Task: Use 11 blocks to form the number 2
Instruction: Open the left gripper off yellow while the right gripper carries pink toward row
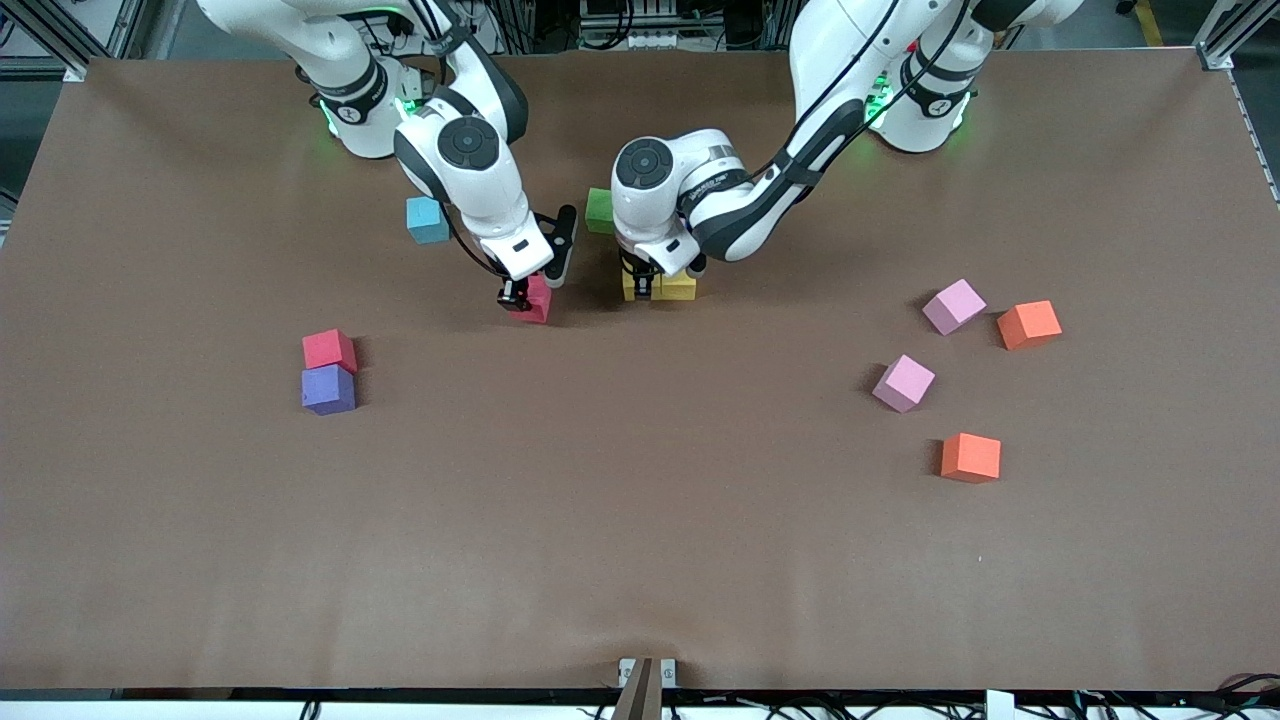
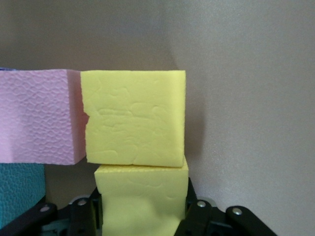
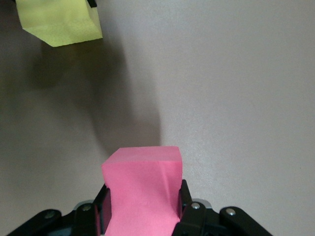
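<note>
The left gripper is letting go of a yellow block touching another yellow block (pale pink block alongside), while the right gripper pinches a hot-pink block nearby.

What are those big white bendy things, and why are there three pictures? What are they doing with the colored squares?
Those are two robot arms, each ending in a two-finger pincher called a gripper. The big picture comes from a camera high above the brown table. The other two come from little cameras on each arm's wrist, looking down past its fingers.

The right gripper is pinching a hot-pink block. The left gripper is around a yellow block that touches a second yellow block, which sits beside a pale pink one.

Other foam blocks wait on the table: blue, green, red, purple, two light pink and two orange.
</note>
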